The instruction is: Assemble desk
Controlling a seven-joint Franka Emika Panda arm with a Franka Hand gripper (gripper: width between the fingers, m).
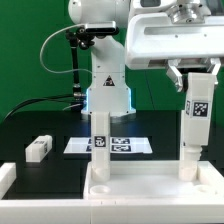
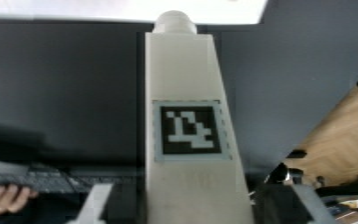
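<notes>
Exterior view: gripper point(image 1: 195, 82) is closed on a white desk leg point(image 1: 197, 112), with the jaws clamped on its upper end. The leg hangs upright straight below the jaws. The desk panel point(image 1: 140, 195) lies beneath them on the black table point(image 1: 30, 130). The held leg's lower end comes down near a panel corner; I cannot tell if it sits in the socket. A second leg point(image 1: 100, 145) stands upright on the panel, well to the side of the jaws, toward the exterior view's left. A third leg point(image 1: 38, 148) lies loose on the table, farther that way. The marker board point(image 1: 125, 146) lies flat beyond the panel. Wrist view: the held leg fills the gap between the jaws, its tag point(image 2: 190, 130) sharp and its rounded tip pointing away from them.
</notes>
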